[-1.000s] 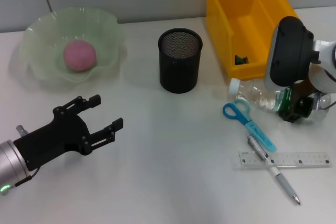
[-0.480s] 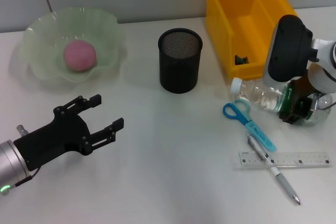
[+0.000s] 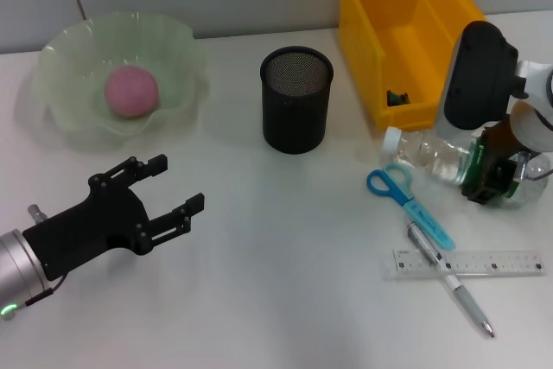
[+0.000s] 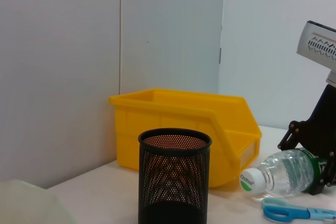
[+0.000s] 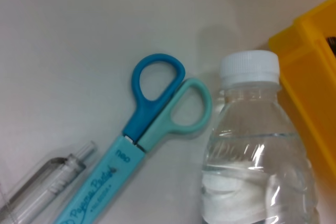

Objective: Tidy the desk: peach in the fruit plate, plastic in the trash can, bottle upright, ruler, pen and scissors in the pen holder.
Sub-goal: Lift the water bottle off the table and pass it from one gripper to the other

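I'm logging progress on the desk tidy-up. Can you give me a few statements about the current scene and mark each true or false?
1. The peach sits in the fruit plate. True.
2. The bottle stands upright. False: it lies on its side beside the trash can.
3. The scissors are in the pen holder. False: they lie on the desk.
4. The pen crosses the ruler. True.
5. The left end effector holds the ruler. False: it is open and empty.
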### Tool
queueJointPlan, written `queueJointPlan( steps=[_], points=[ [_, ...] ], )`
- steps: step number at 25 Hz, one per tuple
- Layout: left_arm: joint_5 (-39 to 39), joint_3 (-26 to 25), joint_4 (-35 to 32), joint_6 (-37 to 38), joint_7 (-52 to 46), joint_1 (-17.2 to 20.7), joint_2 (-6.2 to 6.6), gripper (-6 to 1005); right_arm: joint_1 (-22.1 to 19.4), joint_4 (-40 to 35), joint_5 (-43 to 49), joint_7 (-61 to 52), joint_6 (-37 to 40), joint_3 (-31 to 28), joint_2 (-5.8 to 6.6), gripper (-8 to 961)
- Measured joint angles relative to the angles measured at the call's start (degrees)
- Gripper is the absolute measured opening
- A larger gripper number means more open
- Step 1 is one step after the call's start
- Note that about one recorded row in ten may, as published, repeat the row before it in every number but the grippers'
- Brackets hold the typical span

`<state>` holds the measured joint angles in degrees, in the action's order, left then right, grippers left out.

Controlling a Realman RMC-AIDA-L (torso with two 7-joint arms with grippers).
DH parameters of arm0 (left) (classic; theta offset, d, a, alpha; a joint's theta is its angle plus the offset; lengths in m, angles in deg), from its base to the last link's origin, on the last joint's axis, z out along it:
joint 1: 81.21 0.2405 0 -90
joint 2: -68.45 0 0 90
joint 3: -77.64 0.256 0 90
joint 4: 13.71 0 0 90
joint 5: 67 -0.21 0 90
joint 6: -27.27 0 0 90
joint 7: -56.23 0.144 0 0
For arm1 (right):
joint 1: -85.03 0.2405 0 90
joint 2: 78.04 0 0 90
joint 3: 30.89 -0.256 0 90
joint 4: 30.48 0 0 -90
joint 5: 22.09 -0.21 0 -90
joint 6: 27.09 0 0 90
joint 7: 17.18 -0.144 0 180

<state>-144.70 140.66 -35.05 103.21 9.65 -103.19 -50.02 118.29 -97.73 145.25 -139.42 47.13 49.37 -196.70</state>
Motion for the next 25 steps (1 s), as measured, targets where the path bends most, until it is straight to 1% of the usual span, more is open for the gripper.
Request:
queueJointPlan(
  steps=[3, 4, 12, 15, 16, 20, 21, 22, 25],
  points=[
    [0.00, 0.00, -0.09, 0.09, 0.00, -0.01, 0.00, 782, -0.64, -2.68, -0.05, -0.01, 0.64, -1.14, -0.19, 735],
    [0.00, 0.00, -0.10, 0.14, 0.00, 0.00, 0.00, 782, -1.09, -4.65, -0.26, -0.09, 1.29, -1.75, -0.30, 735],
    [0.00, 0.00, -0.06, 0.17, 0.00, 0.01, 0.00, 782, -1.51, -6.44, -2.75, -0.12, 3.00, -2.27, -0.34, 736],
    [0.00, -0.12, -0.08, 0.18, 0.00, 0.06, 0.00, 782, -1.53, -8.21, -5.73, -0.09, 5.51, -2.61, -0.35, 737],
    [0.00, -0.26, -0.10, 0.28, 0.00, 0.13, 0.00, 782, -1.57, -9.86, -8.02, 0.09, 7.74, -3.11, -0.35, 737],
    [0.03, -0.41, -0.10, 0.75, 0.00, 0.23, 0.00, 782, -1.89, -12.01, -10.46, 0.26, 9.87, -3.73, -0.35, 737],
    [0.06, -0.45, -0.10, 1.01, 0.00, 0.27, 0.00, 781, -2.71, -14.02, -12.50, 0.30, 10.48, -4.28, -0.34, 738],
    [0.18, -0.50, -0.10, 1.44, 0.00, 0.34, 0.00, 781, -2.71, -14.02, -12.50, 0.30, 10.48, -4.28, -0.34, 738],
    [0.69, -1.01, -0.10, 2.80, 0.00, 0.55, 0.00, 781, -4.12, -16.97, -17.17, 0.48, 12.11, -6.36, -0.35, 738]
  ],
)
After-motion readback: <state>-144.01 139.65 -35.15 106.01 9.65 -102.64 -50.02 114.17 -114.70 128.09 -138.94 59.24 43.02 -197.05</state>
